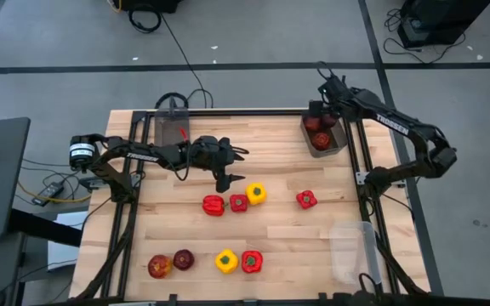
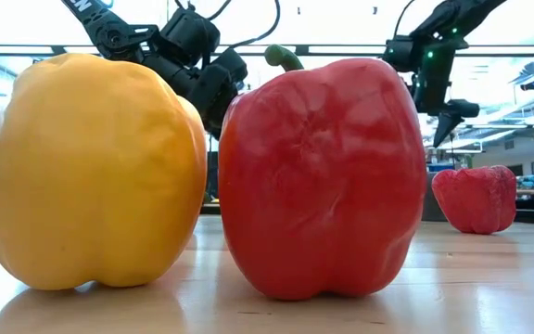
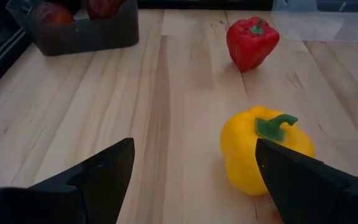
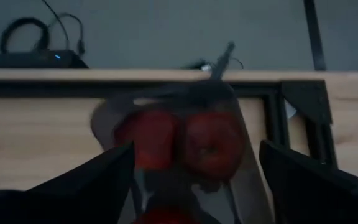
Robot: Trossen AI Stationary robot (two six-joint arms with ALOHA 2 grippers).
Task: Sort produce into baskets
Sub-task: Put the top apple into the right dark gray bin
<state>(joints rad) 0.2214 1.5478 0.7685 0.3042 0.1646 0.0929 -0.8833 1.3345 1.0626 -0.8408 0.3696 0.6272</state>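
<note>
Grey bin (image 1: 321, 138) holds dark-red apples (image 1: 320, 136).

You've got red bell peppers (image 1: 213, 205) (image 1: 239, 202) (image 1: 306, 200) (image 1: 252, 261): 4 | yellow bell peppers (image 1: 256, 194) (image 1: 226, 261): 2 | loose apples (image 1: 159, 266) (image 1: 184, 260): 2 | binned apples (image 1: 319, 124): at least 2 | bins (image 1: 170, 136) (image 1: 311, 149) (image 1: 353, 251): 3

The smoky-grey rectangular plastic bin (image 1: 321, 136) at the table's (image 1: 270, 144) far right corner contains round dark-red apples (image 1: 318, 124). A second smoky-grey rectangular bin (image 1: 173, 129) occupies the far left edge. The clear rounded-corner plastic bin (image 1: 351, 251) sits at the near right edge. Blocky red bell peppers (image 1: 213, 205) lie mid-table.
</note>
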